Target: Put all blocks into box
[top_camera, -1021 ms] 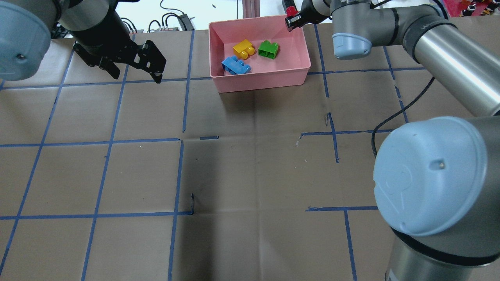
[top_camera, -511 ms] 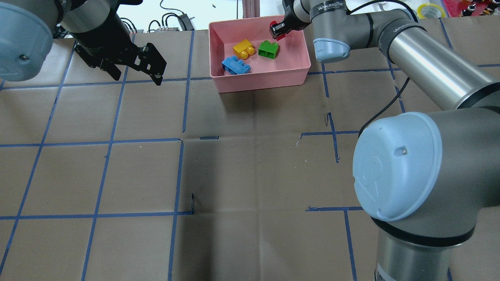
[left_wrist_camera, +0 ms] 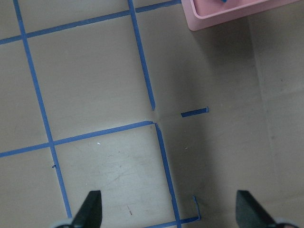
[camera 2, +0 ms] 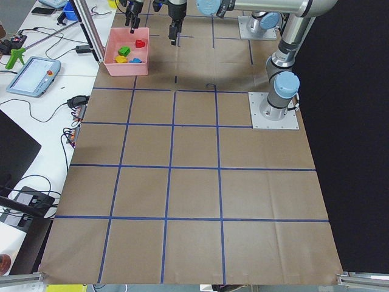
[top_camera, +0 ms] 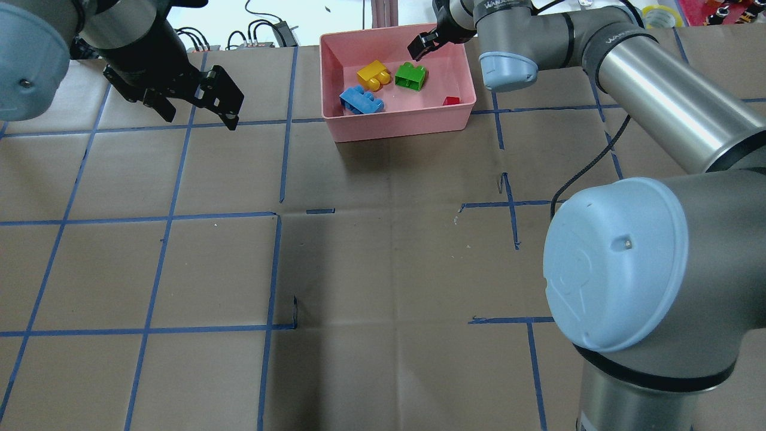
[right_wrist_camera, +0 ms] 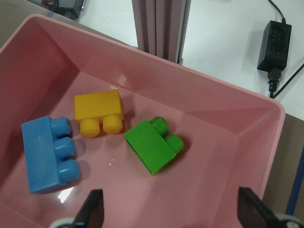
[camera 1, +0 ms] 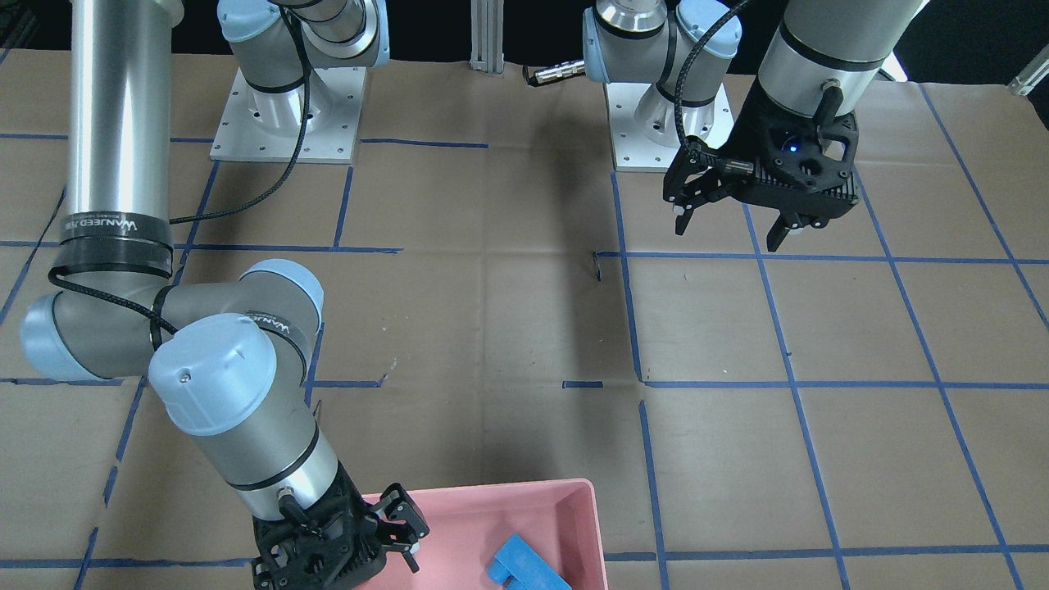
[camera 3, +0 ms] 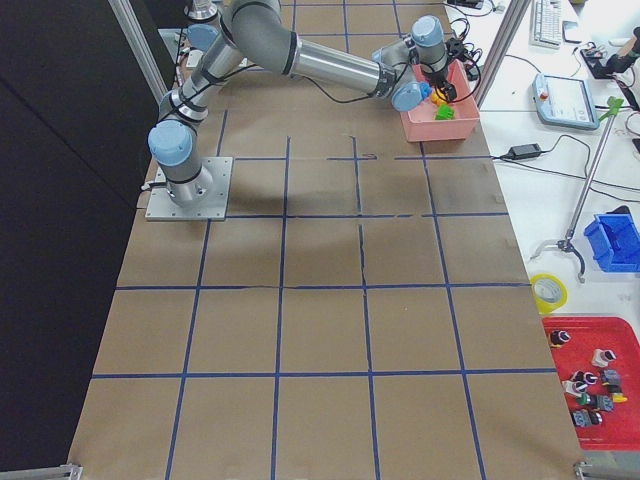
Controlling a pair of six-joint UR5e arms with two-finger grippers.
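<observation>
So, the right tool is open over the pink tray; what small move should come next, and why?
Probably lift the right tool up and away from the shallow pink plastic tray. Its jaws stand open, empty, and all four studded plastic bricks lie inside: yellow two-stud brick, green brick, light blue three-stud brick, small red brick. The task looks done.

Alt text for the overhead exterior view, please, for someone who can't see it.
Four toy blocks, yellow, green, blue and red, lie inside a pink box at the table's far edge. The right gripper hangs open over the box; the left gripper is open above the table to the box's left.
</observation>
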